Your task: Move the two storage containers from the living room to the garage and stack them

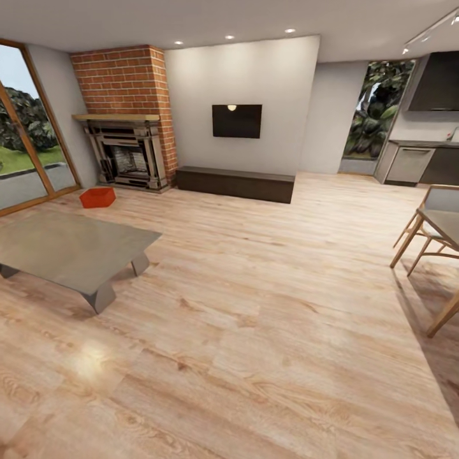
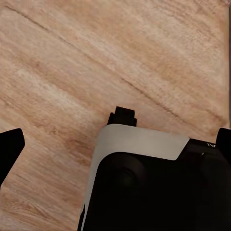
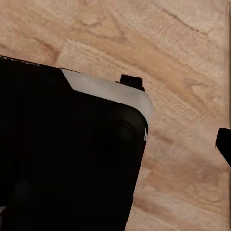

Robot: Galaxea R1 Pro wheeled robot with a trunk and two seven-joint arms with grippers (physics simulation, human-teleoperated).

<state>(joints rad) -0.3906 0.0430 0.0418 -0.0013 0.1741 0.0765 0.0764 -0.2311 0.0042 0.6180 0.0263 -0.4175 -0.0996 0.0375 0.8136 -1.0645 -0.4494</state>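
A red-orange open-topped storage container sits on the light wood plank floor beside the fireplace, far from both arms' fingers; those fingers are apart.

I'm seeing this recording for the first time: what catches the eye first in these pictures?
A small red-orange storage container sits on the light wood floor in front of the dark fireplace, below the red brick chimney. A low grey table fills the near left, and a black screen hangs on the white wall above a long dark cabinet.
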